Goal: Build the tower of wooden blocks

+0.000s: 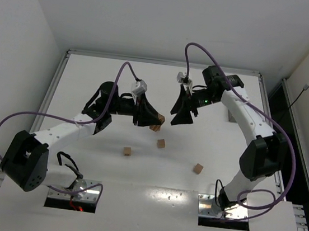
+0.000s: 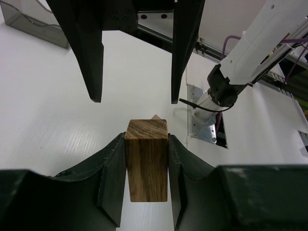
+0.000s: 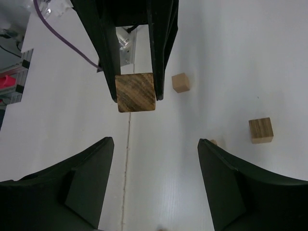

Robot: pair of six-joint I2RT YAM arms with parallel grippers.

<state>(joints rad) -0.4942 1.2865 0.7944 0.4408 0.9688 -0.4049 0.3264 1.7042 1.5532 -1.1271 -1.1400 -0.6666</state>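
My left gripper (image 1: 155, 118) is shut on a light-brown wood block (image 1: 160, 118) and holds it above the table; in the left wrist view the block (image 2: 147, 161) sits squarely between the fingers (image 2: 113, 168). My right gripper (image 1: 182, 118) is open and empty, facing the left one just to its right. In the right wrist view the held block (image 3: 136, 92) hangs beyond my open right gripper (image 3: 155, 144). Loose blocks lie on the table: one just below the held block (image 1: 154, 128), others nearer (image 1: 161, 143), (image 1: 127, 151), (image 1: 198, 168). No tower stands in view.
A dark grey translucent box (image 2: 29, 24) sits at the far edge in the left wrist view. The white table (image 1: 90, 85) has a raised frame at its back and sides. Two base cut-outs (image 1: 71, 198) (image 1: 224, 211) lie at the near edge.
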